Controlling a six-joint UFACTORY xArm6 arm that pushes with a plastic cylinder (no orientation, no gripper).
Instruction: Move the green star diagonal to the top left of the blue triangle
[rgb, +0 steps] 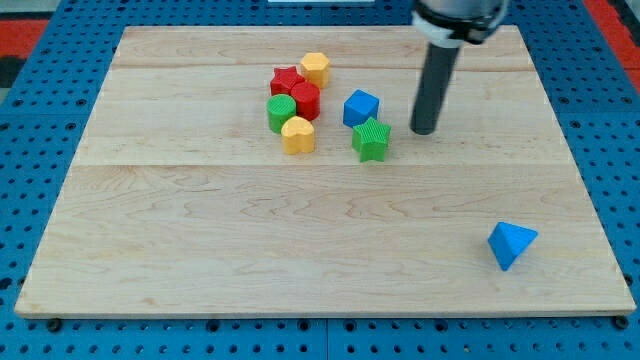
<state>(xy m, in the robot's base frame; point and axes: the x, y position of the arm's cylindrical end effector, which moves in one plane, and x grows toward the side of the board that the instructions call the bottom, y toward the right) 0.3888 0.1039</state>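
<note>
Your task is hardly begun: the green star (371, 139) sits near the surface's (300, 250) middle, well apart from the blue triangle (511, 244) by the bottom right corner. Your end effector is a bare rod, gripping nothing; its tip (424, 131) is just right of the star.

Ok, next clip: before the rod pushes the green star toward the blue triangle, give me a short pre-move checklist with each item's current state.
1. My tip visible and on the board: ok.
2. Tip beside the green star: ok, it sits just to the star's right and slightly toward the view's top; contact cannot tell.
3. Tip on the correct side for pushing: not ok, the blue triangle lies toward the view's lower right, so the tip should be at the star's upper left.
4. Path between star and triangle free of blocks: ok.
5. Blue cube close to the star's upper left, may get nudged when repositioning: not ok.
</note>
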